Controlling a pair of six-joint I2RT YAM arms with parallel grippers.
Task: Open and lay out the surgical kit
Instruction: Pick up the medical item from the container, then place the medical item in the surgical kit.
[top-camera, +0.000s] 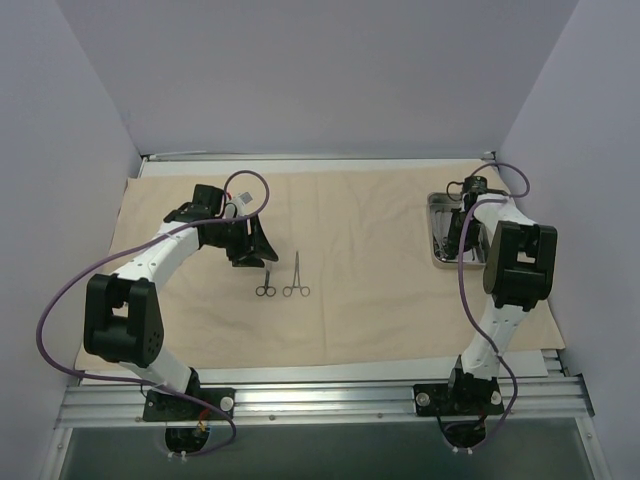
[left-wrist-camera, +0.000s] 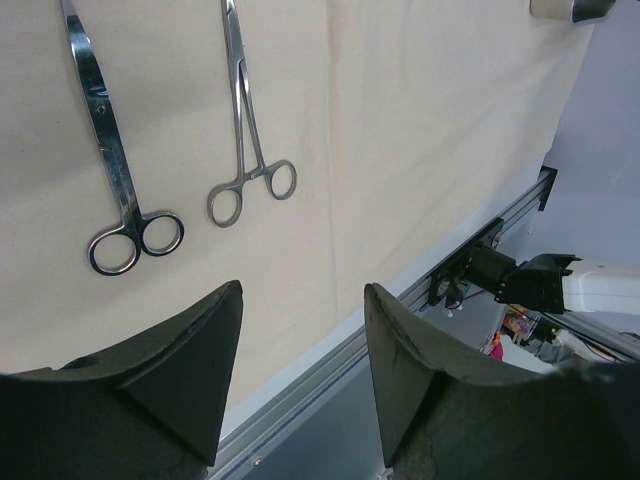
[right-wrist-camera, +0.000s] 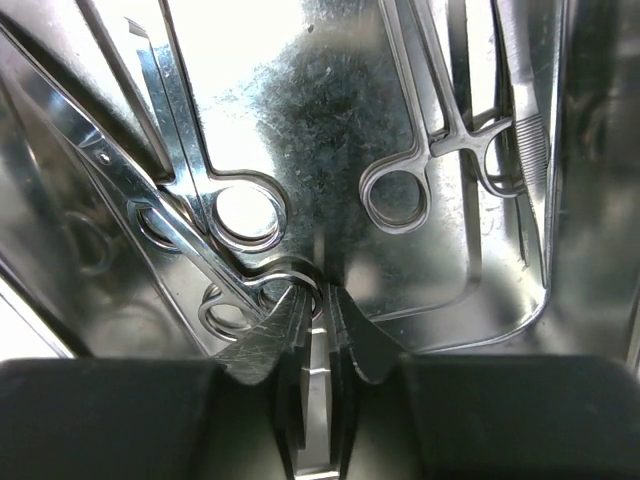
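Observation:
The beige cloth wrap (top-camera: 370, 300) lies spread flat. Silver scissors (top-camera: 266, 275) and ring-handled forceps (top-camera: 297, 275) lie side by side on it, handles toward me; the left wrist view shows the scissors (left-wrist-camera: 110, 150) and the forceps (left-wrist-camera: 245, 130) too. My left gripper (top-camera: 255, 250) is open and empty just left of them (left-wrist-camera: 303, 300). The steel tray (top-camera: 437, 225) sits at the cloth's far right. My right gripper (top-camera: 462, 235) is down inside it, shut (right-wrist-camera: 318, 300) on one ring handle of an instrument (right-wrist-camera: 225, 310). More scissors (right-wrist-camera: 245, 215) and forceps (right-wrist-camera: 400, 190) lie in the tray (right-wrist-camera: 300, 80).
Grey walls close in the table on the left, back and right. The metal rail (top-camera: 330, 395) with both arm bases runs along the near edge. A thin ridged instrument (right-wrist-camera: 530, 150) lies along the tray's right wall.

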